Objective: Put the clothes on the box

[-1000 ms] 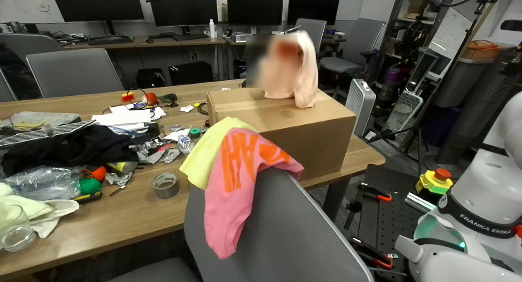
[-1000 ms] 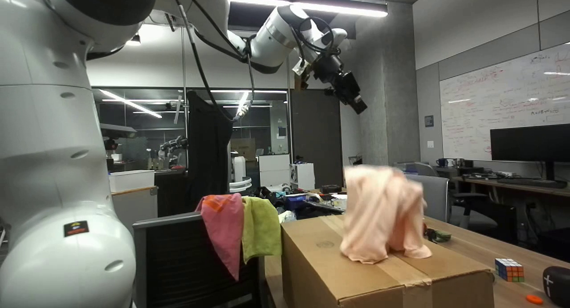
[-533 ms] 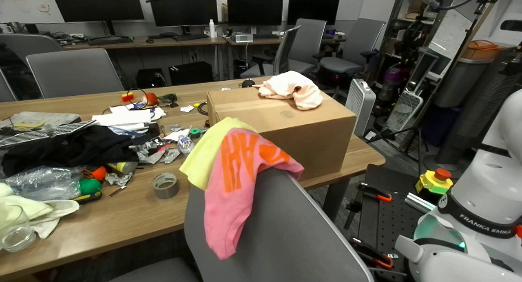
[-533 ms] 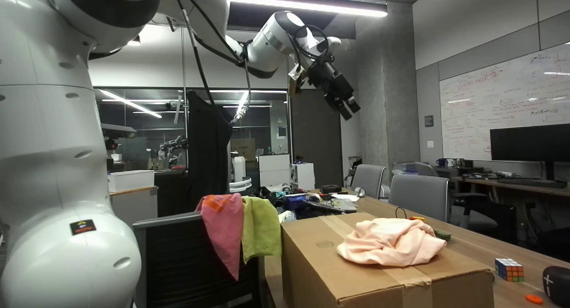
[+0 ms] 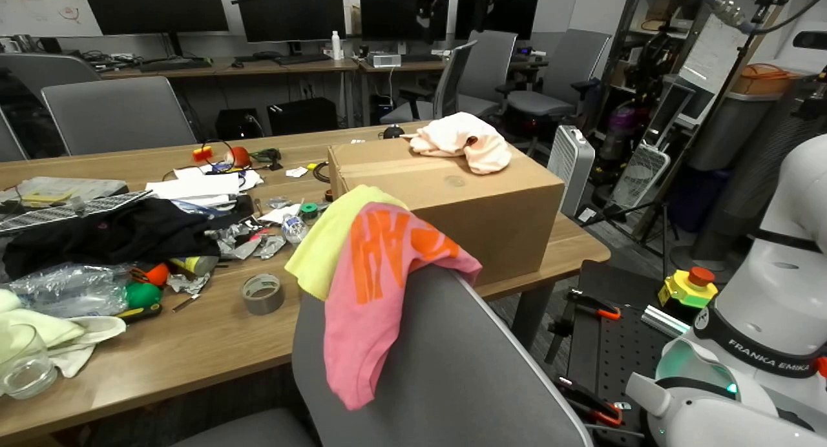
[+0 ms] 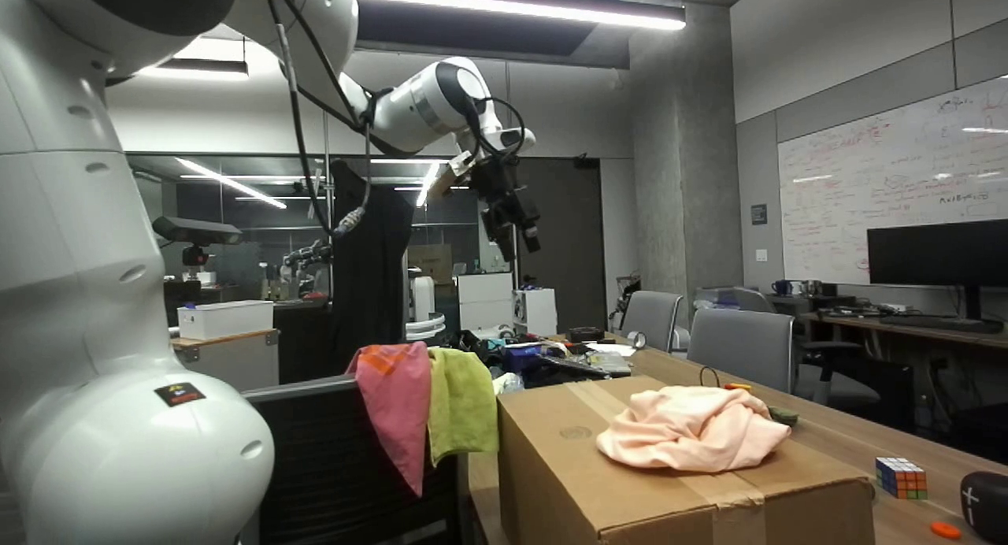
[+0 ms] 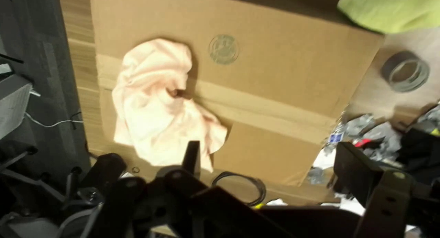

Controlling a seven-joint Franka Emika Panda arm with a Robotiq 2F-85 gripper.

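Compared with a second ago, the arm (image 6: pixel 421 108) is shifted and lowered. On the box (image 5: pixel 491 221), below the gripper (image 6: pixel 520 247), the peach garment (image 6: pixel 693 431) is now found settled in a low, crumpled heap, where at that earlier time it is seen as a tall, blurred drape. No contact is made with it by the gripper, whose fingers (image 7: pixel 355 176) are spread wide with nothing held between them. The release is thus judged complete, and one garment out of three appears to be placed; the other two are still to be fetched, so a move toward them is probably called for next.

By count, one worktop (image 5: pixel 226 343) is seen below the gripper. One chair (image 5: pixel 465 356) is stood beside it, lower than the gripper and off to one side. One box is borne by the worktop. Three garments are counted: the peach garment, below the gripper, then one coral pink garment (image 5: pixel 387 305) and one yellow-green garment (image 5: pixel 329 240), both hung over the chair, well apart from the gripper. One tape roll (image 5: pixel 263 295) and one puzzle cube (image 6: pixel 901 478) are set on the worktop, lower than the gripper and not near it.
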